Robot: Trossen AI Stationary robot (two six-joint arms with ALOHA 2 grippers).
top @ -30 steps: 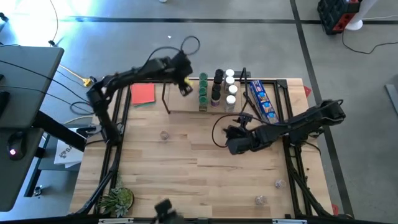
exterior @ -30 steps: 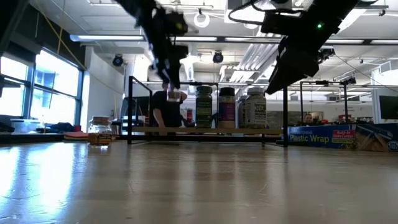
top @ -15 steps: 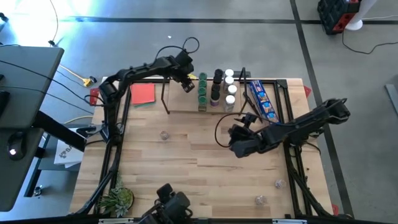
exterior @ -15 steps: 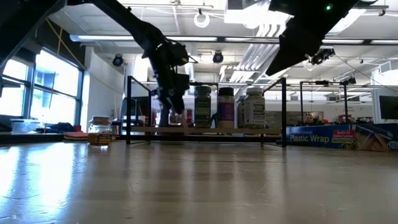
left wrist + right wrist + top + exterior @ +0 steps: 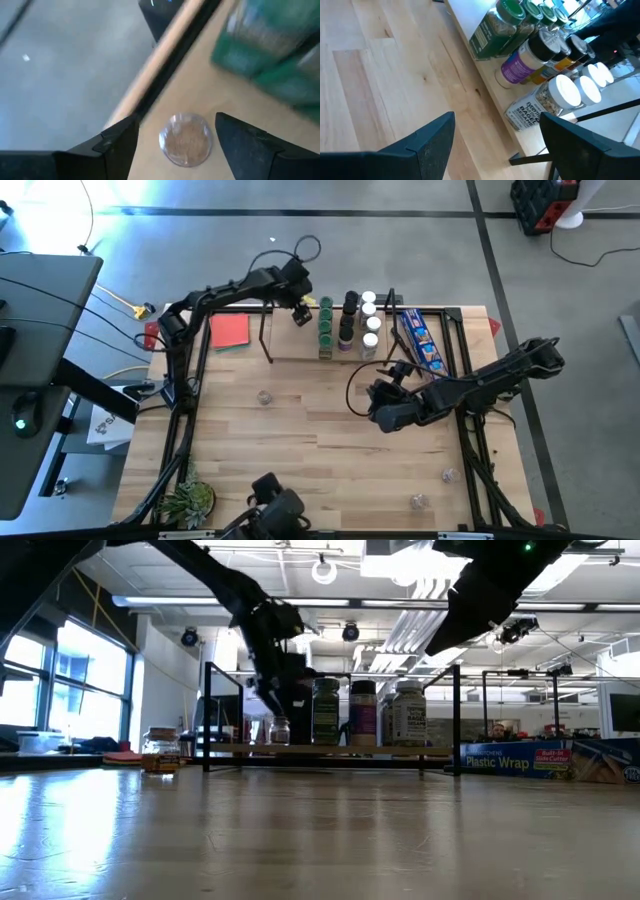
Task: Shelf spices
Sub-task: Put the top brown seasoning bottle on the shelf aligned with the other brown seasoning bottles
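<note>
The left gripper (image 5: 301,314) is held over the left part of the shelf (image 5: 290,352), above a small clear jar (image 5: 186,139) with brownish contents. In the left wrist view its two dark fingers (image 5: 117,142) are seen spread wide, one to each side of the jar and clear of it, so nothing is gripped. In the low view the same jar (image 5: 280,731) is seen standing upright on the shelf board (image 5: 330,750), just below the gripper (image 5: 272,690) and beside the row of larger spices (image 5: 363,713).

To the gripper's right, the rest of the shelved spices (image 5: 347,325) are lined up in three short rows: green lids nearest, black lids next, white lids farthest. A red card (image 5: 230,331) lies on the worktop (image 5: 320,440) to its left.

The right gripper (image 5: 378,394) is held in front of the shelf, above the worktop, with its fingers (image 5: 432,142) wide apart and nothing between them. Ahead of it the green-lidded, black-lidded and white-lidded jars (image 5: 527,55) are seen on the shelf. A long blue packet (image 5: 420,342) lies beyond it, to the right of the shelf. Loose jars remain on the worktop: one (image 5: 264,396) on the left and two (image 5: 432,488) near the front right corner.
</note>
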